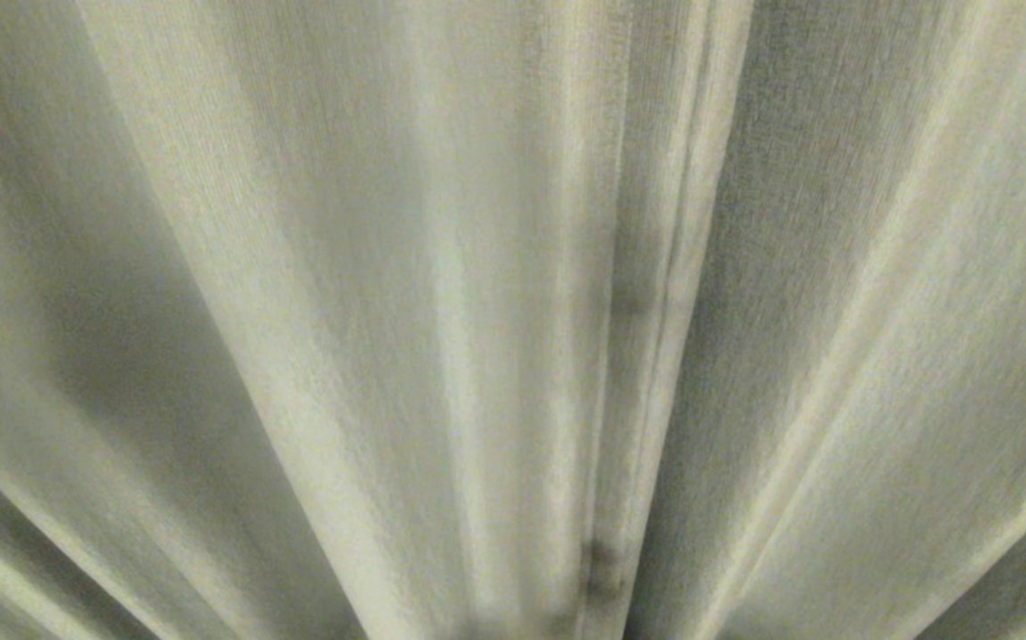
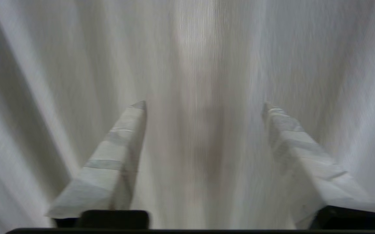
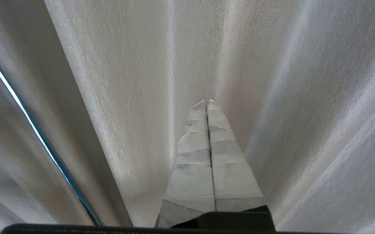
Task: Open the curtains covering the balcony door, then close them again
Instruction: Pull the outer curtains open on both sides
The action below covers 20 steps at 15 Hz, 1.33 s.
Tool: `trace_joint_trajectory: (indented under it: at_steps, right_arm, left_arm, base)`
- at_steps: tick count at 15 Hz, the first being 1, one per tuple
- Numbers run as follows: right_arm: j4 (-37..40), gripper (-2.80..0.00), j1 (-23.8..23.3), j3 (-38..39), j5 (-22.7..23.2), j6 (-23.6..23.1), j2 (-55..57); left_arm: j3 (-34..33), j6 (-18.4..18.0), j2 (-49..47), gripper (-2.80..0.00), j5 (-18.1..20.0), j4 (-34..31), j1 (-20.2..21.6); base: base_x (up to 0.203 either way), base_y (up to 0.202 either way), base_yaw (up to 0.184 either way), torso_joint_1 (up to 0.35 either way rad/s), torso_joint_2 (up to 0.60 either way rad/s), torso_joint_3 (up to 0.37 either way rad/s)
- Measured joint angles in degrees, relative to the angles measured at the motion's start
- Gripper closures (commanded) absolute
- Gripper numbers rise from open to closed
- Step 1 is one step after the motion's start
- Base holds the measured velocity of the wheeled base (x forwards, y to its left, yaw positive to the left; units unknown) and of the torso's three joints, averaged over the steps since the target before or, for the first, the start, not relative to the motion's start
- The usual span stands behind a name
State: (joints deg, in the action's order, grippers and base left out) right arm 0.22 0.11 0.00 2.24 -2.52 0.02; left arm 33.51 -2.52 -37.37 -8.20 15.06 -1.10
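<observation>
Two grippers are facing the pleated cream-beige woven curtains [image 1: 442, 267]: the left gripper [image 2: 203, 105] is holding its fingers apart, the right gripper [image 3: 207, 102] is keeping its fingers together.

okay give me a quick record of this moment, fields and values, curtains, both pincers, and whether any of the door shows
scene: cream-beige curtains fill every view, hanging in pleats
curtain state: drawn shut; a vertical edge seam runs down the head view
left pincer: open, fingers spread wide, pointing at the fabric, nothing between them
right pincer: shut, fingers pressed together, empty, facing a pleat
gap: one thin bright slit between folds in the right wrist view
balcony door: hidden behind the fabric
arms in head view: none
</observation>
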Motion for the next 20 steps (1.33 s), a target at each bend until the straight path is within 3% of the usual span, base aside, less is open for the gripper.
trace_joint_trajectory:
  at_steps: [5, 12, 20]
  right_arm:
    - [0.0, 0.00, 0.0, 0.0, 0.0, 0.0, 0.0]
    - [0.0, 0.00, 0.0, 0.0, 0.0, 0.0, 0.0]
    - [0.0, 0.00, 0.0, 0.0, 0.0, 0.0, 0.0]
  left_arm:
    - [0.6, -0.2, -9.2, -2.80, -0.1, 13.0, 0.3]
    - [1.5, 0.0, -18.7, -2.80, 0.1, 23.7, 3.1]
    - [4.5, 4.9, -31.3, -2.80, 1.5, 35.2, 5.1]
  base:
    - [0.000, 0.000, 0.000, 0.000, 0.00, 0.000]
    - [0.000, 0.000, 0.000, 0.000, 0.00, 0.000]
    - [0.000, 0.000, 0.000, 0.000, 0.00, 0.000]
